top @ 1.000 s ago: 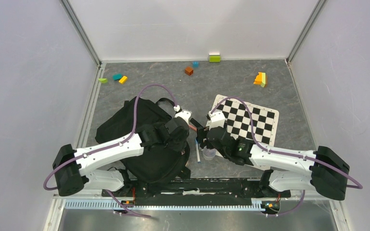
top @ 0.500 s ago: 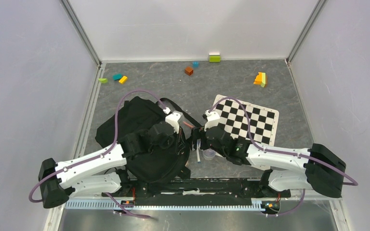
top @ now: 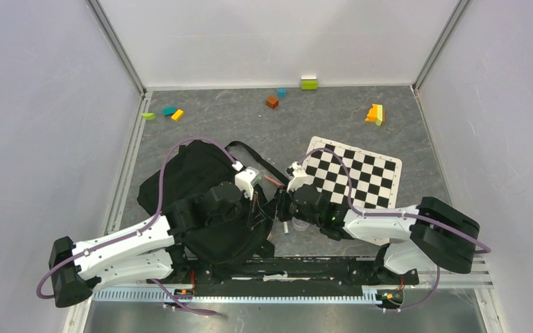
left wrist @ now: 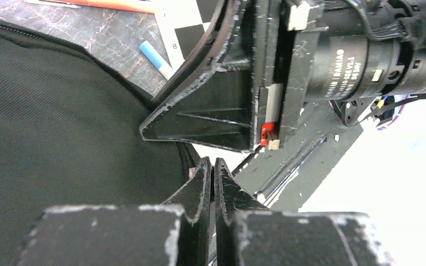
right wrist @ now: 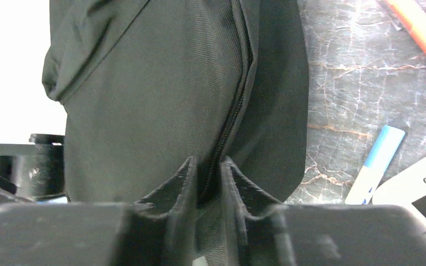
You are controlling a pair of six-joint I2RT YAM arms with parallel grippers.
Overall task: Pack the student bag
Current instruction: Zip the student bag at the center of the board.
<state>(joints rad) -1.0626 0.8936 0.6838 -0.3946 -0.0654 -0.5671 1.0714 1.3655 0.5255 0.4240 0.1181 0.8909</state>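
The student bag [top: 194, 173], black and soft, lies at the near left under my left arm. My left gripper [top: 259, 209] is at the bag's right edge. In the left wrist view its jaws [left wrist: 212, 162] are pressed together beside the bag's zipper [left wrist: 187, 158]; I cannot tell whether anything thin is pinched. My right gripper [top: 277, 207] reaches in from the right, close against the left one. In the right wrist view it [right wrist: 208, 160] is shut on the bag's fabric [right wrist: 155, 100], with the zipper seam [right wrist: 238, 105] between its fingers.
A white pen with a blue cap [top: 286, 227] and an orange pencil [top: 272, 182] lie just right of the bag. The black-and-white checkered board [top: 361, 173] lies behind my right arm. Small coloured blocks [top: 272, 102] are scattered along the back wall.
My left gripper closed and drew back toward the near edge over the bag. My right gripper moved left to the bag's edge and closed on the zipper seam.
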